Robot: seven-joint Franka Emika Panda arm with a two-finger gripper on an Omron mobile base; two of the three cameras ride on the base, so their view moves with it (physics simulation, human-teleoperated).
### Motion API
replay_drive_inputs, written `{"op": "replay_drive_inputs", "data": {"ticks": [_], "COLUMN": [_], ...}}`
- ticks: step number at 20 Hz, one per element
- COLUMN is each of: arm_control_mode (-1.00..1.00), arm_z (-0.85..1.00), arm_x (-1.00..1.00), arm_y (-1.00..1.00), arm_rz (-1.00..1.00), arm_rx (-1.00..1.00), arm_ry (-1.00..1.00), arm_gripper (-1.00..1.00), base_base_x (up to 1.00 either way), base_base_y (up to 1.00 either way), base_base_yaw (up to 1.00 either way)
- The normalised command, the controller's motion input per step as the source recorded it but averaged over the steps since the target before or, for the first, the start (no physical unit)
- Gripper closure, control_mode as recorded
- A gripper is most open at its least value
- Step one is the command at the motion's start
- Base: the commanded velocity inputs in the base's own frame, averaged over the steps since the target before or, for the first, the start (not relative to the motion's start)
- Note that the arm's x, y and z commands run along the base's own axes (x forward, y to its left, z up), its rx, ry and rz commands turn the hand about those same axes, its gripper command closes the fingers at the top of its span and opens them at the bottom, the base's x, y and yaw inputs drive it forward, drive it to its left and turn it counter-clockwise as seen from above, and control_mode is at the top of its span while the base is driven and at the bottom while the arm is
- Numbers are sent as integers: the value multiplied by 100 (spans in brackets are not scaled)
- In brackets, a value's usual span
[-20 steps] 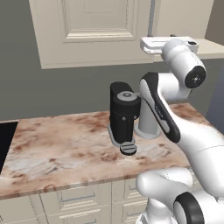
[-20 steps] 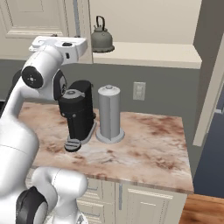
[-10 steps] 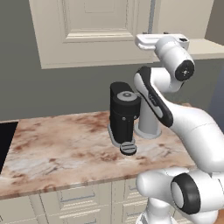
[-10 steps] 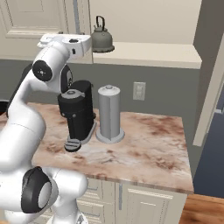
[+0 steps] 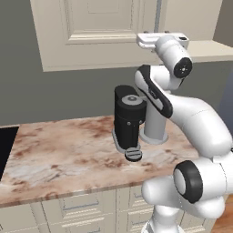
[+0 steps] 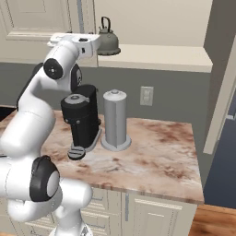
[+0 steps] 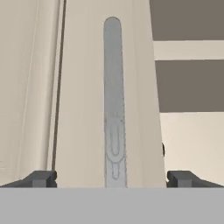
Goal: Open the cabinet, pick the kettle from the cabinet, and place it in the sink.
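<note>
The cream cabinet [image 5: 91, 32] hangs above the counter, its left door shut. My gripper [image 7: 113, 178] is open right in front of that door's long silver bar handle [image 7: 113, 100], and the bar stands midway between my two fingertips [image 7: 41, 178], untouched. From the base, the hand [image 5: 148, 40] is raised to the cabinet's lower edge beside the handle [image 5: 158, 13]. The grey-green kettle [image 6: 108, 41] stands on the cabinet's open shelf [image 6: 156, 56], just right of my hand [image 6: 73, 40]. The sink is out of view.
On the marble counter [image 5: 54, 154] below stand a black coffee machine [image 5: 129, 120] and a grey cylinder [image 6: 115, 120]. A black cooktop [image 5: 5, 145] shows at the far left. A cream door panel [image 6: 223, 92] stands swung out at the right.
The hand has edged a little higher and closer to the cabinet door, and the forearm has swung left behind it. The jaws stayed wide apart.
</note>
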Motion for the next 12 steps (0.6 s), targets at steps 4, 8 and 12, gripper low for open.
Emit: {"op": "replay_drive_inputs", "data": {"ticks": [4, 8, 12], "arm_control_mode": [-100, -100, -100], "arm_z": [0, 0, 0], "arm_x": [46, 47, 48], "arm_y": [0, 0, 0], "arm_rz": [0, 0, 0], "arm_rx": [0, 0, 0], "arm_ry": [0, 0, 0], "arm_gripper": [-100, -100, -100], "base_base_x": [0, 0, 0], "base_base_y": [0, 0, 0], "base_base_yaw": [0, 0, 0]}}
